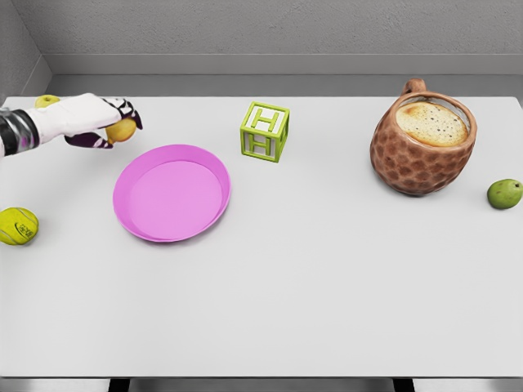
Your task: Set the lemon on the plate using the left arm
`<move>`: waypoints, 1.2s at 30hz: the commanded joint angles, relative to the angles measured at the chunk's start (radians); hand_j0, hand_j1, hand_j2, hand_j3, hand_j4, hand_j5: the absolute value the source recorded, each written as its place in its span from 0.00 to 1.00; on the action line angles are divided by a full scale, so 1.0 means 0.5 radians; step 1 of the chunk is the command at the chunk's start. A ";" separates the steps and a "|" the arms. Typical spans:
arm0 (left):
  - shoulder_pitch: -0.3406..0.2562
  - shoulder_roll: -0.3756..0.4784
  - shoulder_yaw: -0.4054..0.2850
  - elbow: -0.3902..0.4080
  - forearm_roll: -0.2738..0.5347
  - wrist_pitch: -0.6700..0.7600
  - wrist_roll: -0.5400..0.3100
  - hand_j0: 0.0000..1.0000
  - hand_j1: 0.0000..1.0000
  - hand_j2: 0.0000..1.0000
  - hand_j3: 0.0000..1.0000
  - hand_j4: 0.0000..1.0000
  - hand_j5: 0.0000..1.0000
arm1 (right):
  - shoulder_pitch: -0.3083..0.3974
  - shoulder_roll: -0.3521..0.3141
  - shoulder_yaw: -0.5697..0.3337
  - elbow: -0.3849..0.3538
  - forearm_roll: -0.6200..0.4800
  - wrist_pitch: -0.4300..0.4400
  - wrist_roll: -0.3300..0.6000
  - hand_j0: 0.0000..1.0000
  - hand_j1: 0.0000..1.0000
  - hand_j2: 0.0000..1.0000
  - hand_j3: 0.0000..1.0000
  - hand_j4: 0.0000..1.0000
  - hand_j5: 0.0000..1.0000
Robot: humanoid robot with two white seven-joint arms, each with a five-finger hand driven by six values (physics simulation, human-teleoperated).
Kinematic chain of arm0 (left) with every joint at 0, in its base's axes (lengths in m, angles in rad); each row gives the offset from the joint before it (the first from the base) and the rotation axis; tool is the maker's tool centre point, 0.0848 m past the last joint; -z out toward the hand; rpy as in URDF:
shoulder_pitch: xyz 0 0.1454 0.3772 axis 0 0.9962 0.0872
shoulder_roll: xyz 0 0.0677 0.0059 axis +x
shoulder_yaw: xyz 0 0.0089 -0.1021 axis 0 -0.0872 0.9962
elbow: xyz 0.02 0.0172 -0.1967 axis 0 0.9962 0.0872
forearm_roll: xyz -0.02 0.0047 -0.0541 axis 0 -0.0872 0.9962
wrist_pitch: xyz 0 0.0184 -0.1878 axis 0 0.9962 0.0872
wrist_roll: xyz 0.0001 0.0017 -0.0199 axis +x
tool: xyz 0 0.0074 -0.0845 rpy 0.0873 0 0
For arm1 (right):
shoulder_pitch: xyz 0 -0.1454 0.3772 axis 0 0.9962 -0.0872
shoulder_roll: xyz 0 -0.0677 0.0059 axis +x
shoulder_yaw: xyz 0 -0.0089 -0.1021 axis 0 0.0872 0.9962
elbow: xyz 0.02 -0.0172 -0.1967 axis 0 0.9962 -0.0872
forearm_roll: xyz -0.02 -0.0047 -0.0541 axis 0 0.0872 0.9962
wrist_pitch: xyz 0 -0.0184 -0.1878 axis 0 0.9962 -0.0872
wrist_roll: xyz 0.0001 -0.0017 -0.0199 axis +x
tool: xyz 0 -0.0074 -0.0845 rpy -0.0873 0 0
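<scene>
Far left of table — left hand w/ fingers curled round the lemon, held just beyond the pink plate, which holds nothing. Brown mug at right — full of frothy coffee.

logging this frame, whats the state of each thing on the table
lemon: held in the left hand, above the table, not yet over the plate
plate: empty, flat on the table
mug: upright, full of frothy drink
letter block: resting beside the plate
tennis ball: resting, untouched
green fruit: resting right of the mug
</scene>
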 commanded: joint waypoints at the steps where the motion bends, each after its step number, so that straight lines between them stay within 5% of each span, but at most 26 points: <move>1: 0.009 0.112 0.012 -0.209 0.106 0.004 -0.005 0.38 0.38 0.38 0.38 0.38 0.38 | -0.003 0.000 0.000 -0.001 0.000 0.000 0.000 1.00 1.00 1.00 1.00 1.00 1.00; 7: 0.153 0.140 0.021 -0.495 0.159 0.004 -0.011 0.38 0.38 0.38 0.38 0.38 0.38 | -0.003 0.000 0.000 0.003 0.000 0.000 0.000 1.00 1.00 1.00 1.00 1.00 1.00; 31: 0.264 -0.007 -0.049 -0.486 0.094 0.004 -0.088 0.39 0.39 0.39 0.39 0.39 0.39 | -0.003 0.000 0.000 0.003 0.000 0.000 0.000 1.00 1.00 1.00 1.00 1.00 1.00; 36: 0.267 0.008 -0.028 -0.538 0.134 0.004 -0.070 1.00 1.00 1.00 1.00 1.00 1.00 | -0.003 0.000 0.000 -0.001 0.000 0.000 0.000 1.00 1.00 1.00 1.00 1.00 1.00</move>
